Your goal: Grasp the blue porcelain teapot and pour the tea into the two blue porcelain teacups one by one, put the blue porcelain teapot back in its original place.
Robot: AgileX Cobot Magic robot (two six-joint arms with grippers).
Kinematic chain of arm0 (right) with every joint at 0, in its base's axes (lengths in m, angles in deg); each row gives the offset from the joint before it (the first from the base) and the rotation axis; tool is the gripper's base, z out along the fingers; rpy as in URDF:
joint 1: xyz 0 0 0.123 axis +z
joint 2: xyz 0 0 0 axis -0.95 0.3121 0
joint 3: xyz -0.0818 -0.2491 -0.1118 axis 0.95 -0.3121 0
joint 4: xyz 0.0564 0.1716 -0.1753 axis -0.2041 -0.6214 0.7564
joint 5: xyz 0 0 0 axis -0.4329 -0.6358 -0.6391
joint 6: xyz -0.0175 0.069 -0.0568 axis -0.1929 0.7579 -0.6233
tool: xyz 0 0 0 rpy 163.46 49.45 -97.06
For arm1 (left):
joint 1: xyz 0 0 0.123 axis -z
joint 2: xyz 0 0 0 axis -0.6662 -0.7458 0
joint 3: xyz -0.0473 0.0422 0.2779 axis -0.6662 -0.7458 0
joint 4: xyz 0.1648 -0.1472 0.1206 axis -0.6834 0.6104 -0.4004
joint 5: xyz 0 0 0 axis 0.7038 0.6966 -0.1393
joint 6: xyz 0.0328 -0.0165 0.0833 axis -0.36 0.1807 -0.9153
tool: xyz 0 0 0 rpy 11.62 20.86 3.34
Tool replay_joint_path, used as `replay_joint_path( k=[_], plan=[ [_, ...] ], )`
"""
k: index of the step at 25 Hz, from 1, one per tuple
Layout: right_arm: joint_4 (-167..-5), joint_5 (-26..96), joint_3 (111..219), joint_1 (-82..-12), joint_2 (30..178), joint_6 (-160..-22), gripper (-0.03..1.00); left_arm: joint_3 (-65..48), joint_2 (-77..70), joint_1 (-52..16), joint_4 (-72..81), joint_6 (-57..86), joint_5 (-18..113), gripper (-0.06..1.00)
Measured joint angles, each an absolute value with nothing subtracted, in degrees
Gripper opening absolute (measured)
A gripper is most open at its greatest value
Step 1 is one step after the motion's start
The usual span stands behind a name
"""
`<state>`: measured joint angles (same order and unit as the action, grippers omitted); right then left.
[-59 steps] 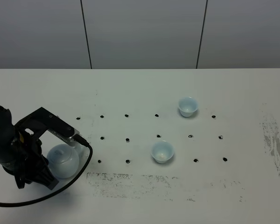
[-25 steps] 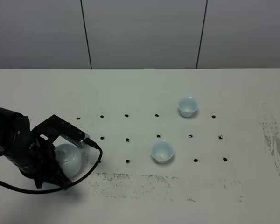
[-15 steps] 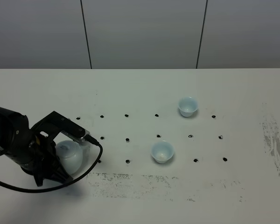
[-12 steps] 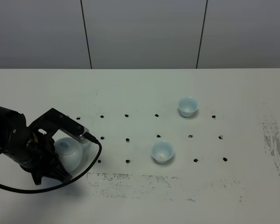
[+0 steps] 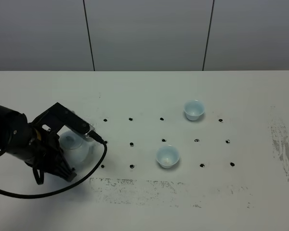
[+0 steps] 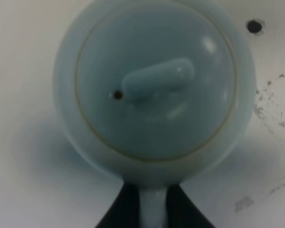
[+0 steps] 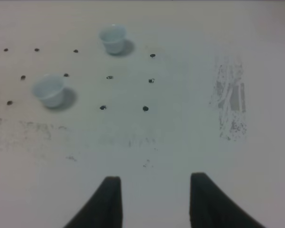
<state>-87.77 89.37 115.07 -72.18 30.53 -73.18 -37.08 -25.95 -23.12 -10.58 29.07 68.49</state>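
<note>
The blue porcelain teapot (image 5: 73, 144) is at the left of the table, held just above it. In the left wrist view the teapot (image 6: 154, 85) shows from above with its knobbed lid on, and its handle (image 6: 152, 213) sits between the dark fingers. My left gripper (image 5: 62, 157) is shut on that handle. Its spout is hidden. The two blue porcelain teacups stand upright to the right: the near one (image 5: 167, 156) and the far one (image 5: 194, 109). Both look empty, and no tea shows. My right gripper (image 7: 154, 199) is open and empty above bare table, well short of the cups (image 7: 50, 90) (image 7: 113, 38).
The white table (image 5: 144, 91) carries a grid of small black dots (image 5: 131, 144) and dark scuff marks along the front (image 5: 135, 185) and at the right edge (image 5: 283, 147). The left arm's black cable (image 5: 82, 180) loops over the table beside the teapot.
My left gripper has moved a little toward the back of the table with the teapot held by its handle. The cups have not moved.
</note>
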Motion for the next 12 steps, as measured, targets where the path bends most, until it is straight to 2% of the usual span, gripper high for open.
replay_joint_path(
  k=[6, 12],
  plan=[
    [-87.8, 89.4, 115.1, -72.2, 30.5, -73.2, 0.33, -25.1, -27.7, -21.5, -10.3, 23.6, 72.4, 0.04],
    [-87.8, 89.4, 115.1, -72.2, 30.5, -73.2, 0.33, -5.0, -37.7, -21.5, -4.7, 11.2, 81.4, 0.04]
  ],
)
